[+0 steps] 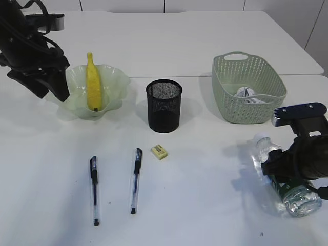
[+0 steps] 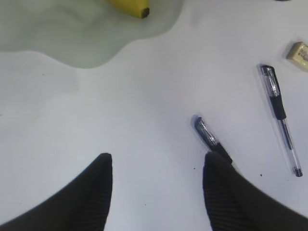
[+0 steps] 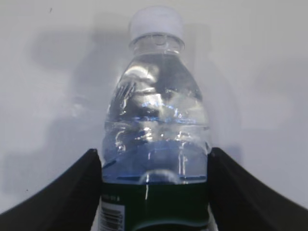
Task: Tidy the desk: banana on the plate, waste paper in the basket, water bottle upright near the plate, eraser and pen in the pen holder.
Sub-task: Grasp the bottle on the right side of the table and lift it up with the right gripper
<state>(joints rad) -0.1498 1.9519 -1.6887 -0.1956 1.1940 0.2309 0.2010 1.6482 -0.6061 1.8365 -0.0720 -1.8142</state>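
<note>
The banana (image 1: 93, 82) (image 2: 132, 7) lies in the pale green plate (image 1: 119, 81) (image 2: 72, 38). Just left of the plate hangs my left gripper (image 1: 51, 91) (image 2: 156, 166), open and empty above bare desk. Two pens (image 1: 94, 189) (image 1: 136, 179) lie side by side in front, the nearer pen (image 2: 209, 137) partly hidden by one finger. The eraser (image 1: 159, 151) (image 2: 299, 53) sits before the black pen holder (image 1: 164, 105). Waste paper (image 1: 249, 96) is inside the basket (image 1: 230, 87). My right gripper (image 1: 287, 171) (image 3: 154, 163) is shut on the water bottle (image 1: 266, 154) (image 3: 156, 110), which lies on its side.
The white desk (image 1: 205, 205) ends close behind the basket, where a second table section begins. The bottle's cap points towards the basket. The pen holder stands between plate and basket.
</note>
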